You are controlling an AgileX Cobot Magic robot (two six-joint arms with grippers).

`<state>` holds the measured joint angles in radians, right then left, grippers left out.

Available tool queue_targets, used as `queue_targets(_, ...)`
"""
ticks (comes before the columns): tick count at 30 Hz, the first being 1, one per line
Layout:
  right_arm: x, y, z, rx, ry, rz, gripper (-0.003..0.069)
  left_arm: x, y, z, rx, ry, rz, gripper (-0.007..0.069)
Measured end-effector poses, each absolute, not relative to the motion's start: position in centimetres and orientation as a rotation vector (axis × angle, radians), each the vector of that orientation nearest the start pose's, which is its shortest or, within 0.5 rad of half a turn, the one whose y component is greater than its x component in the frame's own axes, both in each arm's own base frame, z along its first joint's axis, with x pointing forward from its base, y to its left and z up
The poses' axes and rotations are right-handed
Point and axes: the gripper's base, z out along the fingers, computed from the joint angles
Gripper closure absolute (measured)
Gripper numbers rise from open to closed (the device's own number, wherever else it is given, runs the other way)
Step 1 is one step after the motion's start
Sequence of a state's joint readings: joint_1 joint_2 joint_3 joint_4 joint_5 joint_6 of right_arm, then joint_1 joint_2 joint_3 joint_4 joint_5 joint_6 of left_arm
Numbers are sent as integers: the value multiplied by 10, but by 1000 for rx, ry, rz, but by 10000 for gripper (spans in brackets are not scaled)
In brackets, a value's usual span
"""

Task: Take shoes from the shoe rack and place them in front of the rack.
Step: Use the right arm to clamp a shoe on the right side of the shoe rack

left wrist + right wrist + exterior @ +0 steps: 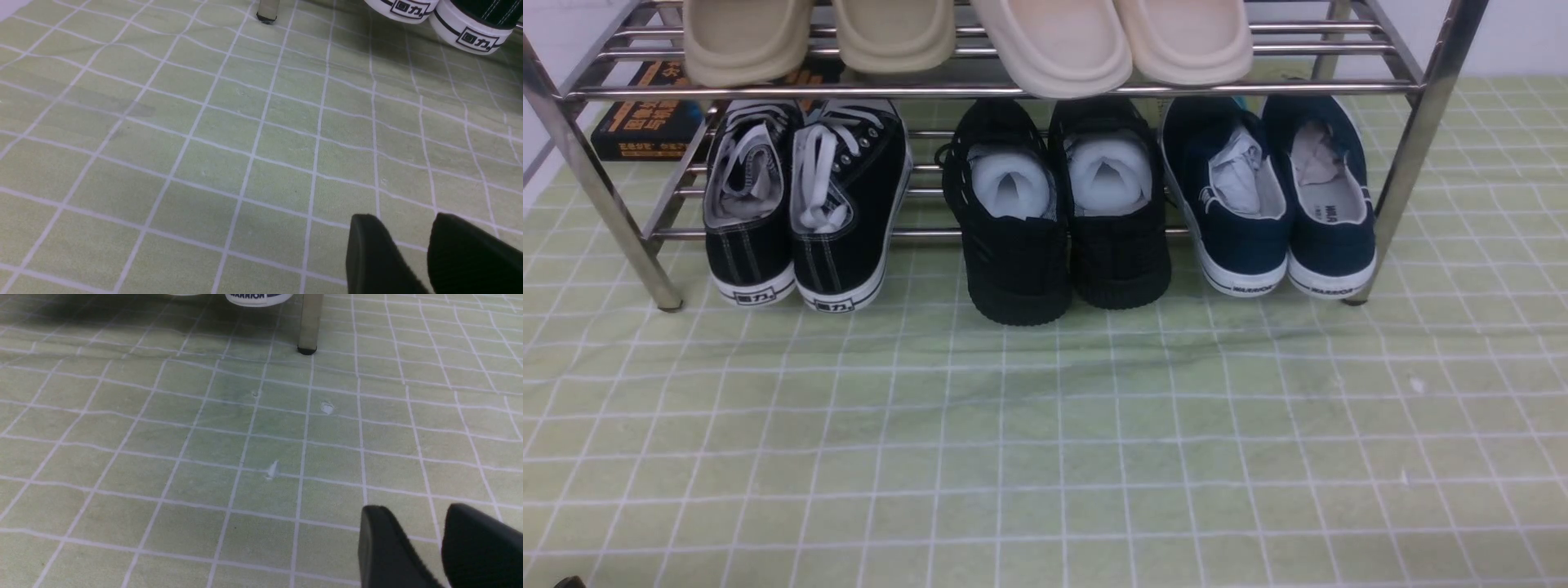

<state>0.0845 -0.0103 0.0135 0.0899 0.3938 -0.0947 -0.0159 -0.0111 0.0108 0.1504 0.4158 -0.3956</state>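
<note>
Snagging looms: with left gripper (408,222) and right gripper (416,514) part-open and empty (neither near a shoe), a navy shoe (1327,237) pulled askew could catch the leg of the shoe rack (1415,147).

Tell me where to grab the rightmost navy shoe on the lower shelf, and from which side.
Probably best: pinch the navy shoe at its heel collar, straddling the rim, coming low from the front. The heel faces the robot, the paper stuffing sits deeper in, and the upper shelf blocks a top approach.
</note>
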Motion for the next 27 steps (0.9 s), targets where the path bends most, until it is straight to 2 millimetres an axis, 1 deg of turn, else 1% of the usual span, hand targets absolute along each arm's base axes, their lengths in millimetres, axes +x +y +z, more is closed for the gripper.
queue_targets(10, 51, 8, 174, -114, 1876, 82, 419, 51, 5, 173, -270, 1877, -129, 385)
queue_targets(12, 52, 8, 175, -92, 1871, 108, 419, 51, 5, 173, -270, 1877, -129, 385)
queue_targets(14, 51, 11, 176, 7, 1864, 232, 419, 51, 5, 173, -270, 1877, -129, 385)
queue_targets(15, 51, 15, 176, 130, 1860, 376, 419, 51, 5, 173, -270, 1877, -129, 385)
queue_targets(16, 51, 17, 176, 212, 1855, 476, 419, 51, 5, 173, -270, 1877, -129, 385)
queue_targets(17, 51, 18, 176, 245, 1851, 519, 419, 51, 5, 173, -270, 1877, -129, 385)
queue_targets(18, 50, 22, 177, 379, 1832, 682, 419, 51, 5, 173, -270, 1877, -129, 385)
queue_targets(19, 50, 23, 178, 420, 1824, 730, 419, 51, 5, 173, -270, 1877, -129, 385)
queue_targets(20, 50, 26, 180, 540, 1790, 887, 419, 51, 5, 173, -270, 1877, -129, 385)
queue_targets(21, 50, 28, 182, 589, 1772, 955, 419, 51, 5, 173, -270, 1877, -129, 385)
queue_targets(24, 50, 29, 185, 657, 1732, 1045, 419, 51, 5, 173, -270, 1877, -129, 385)
queue_targets(27, 50, 29, 186, 687, 1707, 1080, 419, 51, 5, 173, -270, 1877, -129, 385)
